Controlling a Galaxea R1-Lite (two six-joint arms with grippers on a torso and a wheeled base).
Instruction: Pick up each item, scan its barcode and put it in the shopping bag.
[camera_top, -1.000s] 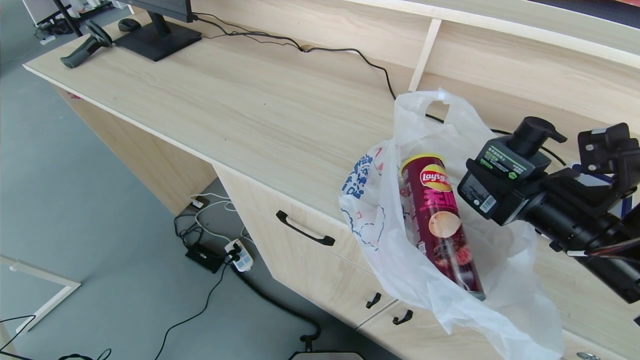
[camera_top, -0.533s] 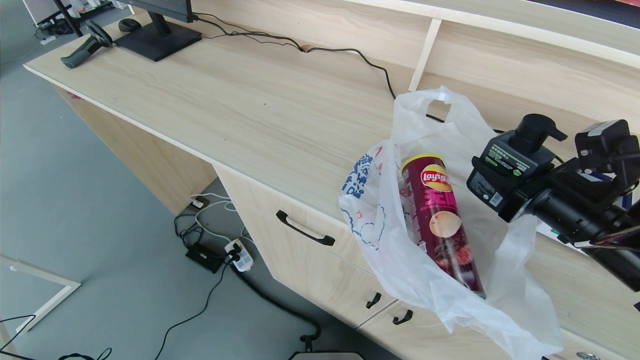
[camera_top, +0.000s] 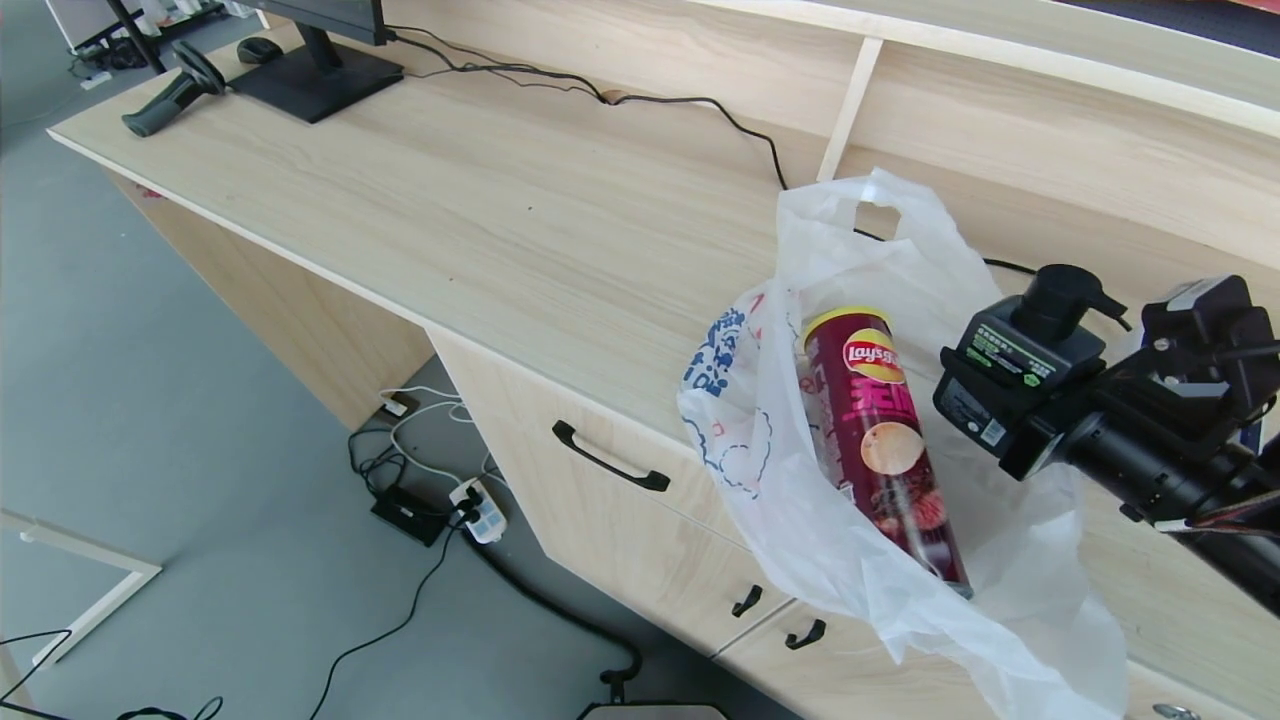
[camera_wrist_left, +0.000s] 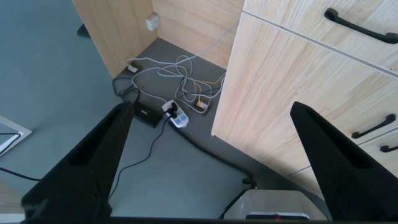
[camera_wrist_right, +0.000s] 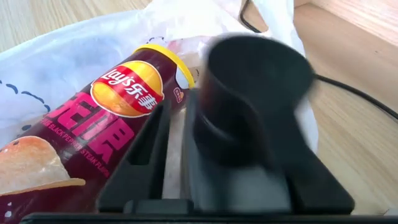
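A white plastic shopping bag (camera_top: 905, 250) lies open on the wooden counter (camera_top: 450, 210) near its front edge. A dark red chips can (camera_top: 880, 440) lies inside it, also seen as the chips can (camera_wrist_right: 99, 124) in the right wrist view. My right gripper (camera_top: 1010, 395) is shut on a black pump bottle (camera_top: 1025, 345) and holds it over the bag's mouth, just right of the can. The bottle (camera_wrist_right: 249, 93) sits between the gripper's fingers (camera_wrist_right: 140, 165). My left gripper (camera_wrist_left: 211, 168) hangs open beside the counter, above the floor, with nothing in it.
A barcode scanner (camera_top: 170, 90), a monitor stand (camera_top: 315, 75) and a mouse (camera_top: 258, 48) sit at the counter's far left. A black cable (camera_top: 700, 105) runs along the back to the bag. Drawers with black handles (camera_top: 610, 458) are below; a power strip (camera_top: 480, 510) lies on the floor.
My right gripper has lowered the pump bottle toward the bag's opening. The bag's upper handle has shifted slightly. The chips can has not moved.
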